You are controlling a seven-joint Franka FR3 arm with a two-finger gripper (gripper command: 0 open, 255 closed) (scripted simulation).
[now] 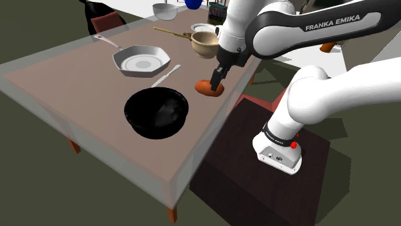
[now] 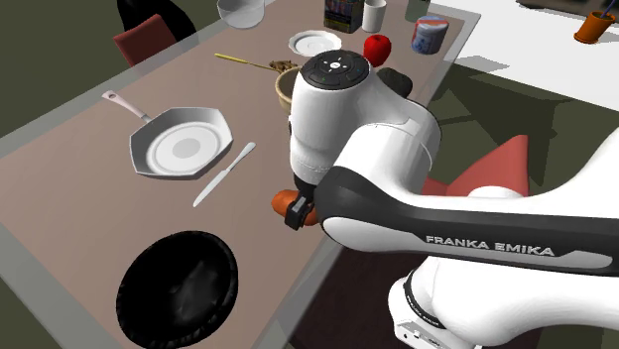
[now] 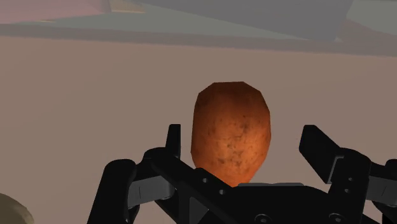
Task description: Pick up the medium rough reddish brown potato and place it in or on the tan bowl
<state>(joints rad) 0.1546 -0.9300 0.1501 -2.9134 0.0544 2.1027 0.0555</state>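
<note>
The reddish brown potato (image 1: 207, 89) lies on the brown table (image 1: 77, 83) close to its edge on the stand's side. My gripper (image 1: 217, 79) is lowered over it, open. In the wrist view the potato (image 3: 230, 133) sits between the two black fingers (image 3: 173, 141), which stand apart on either side with a small gap to it. The tan bowl (image 1: 205, 43) stands just beyond the potato, farther along the same edge. In the second exterior view the arm covers most of the potato (image 2: 281, 203) and much of the bowl (image 2: 285, 85).
A black bowl (image 1: 156, 112) sits near the potato toward the shoulder view's left. A grey skillet (image 1: 141, 62) and a knife (image 1: 166, 75) lie mid-table. A white plate (image 1: 203, 27), a glass bowl (image 1: 164, 10), a red apple (image 2: 377, 47) and a can (image 2: 430, 35) stand at the far end.
</note>
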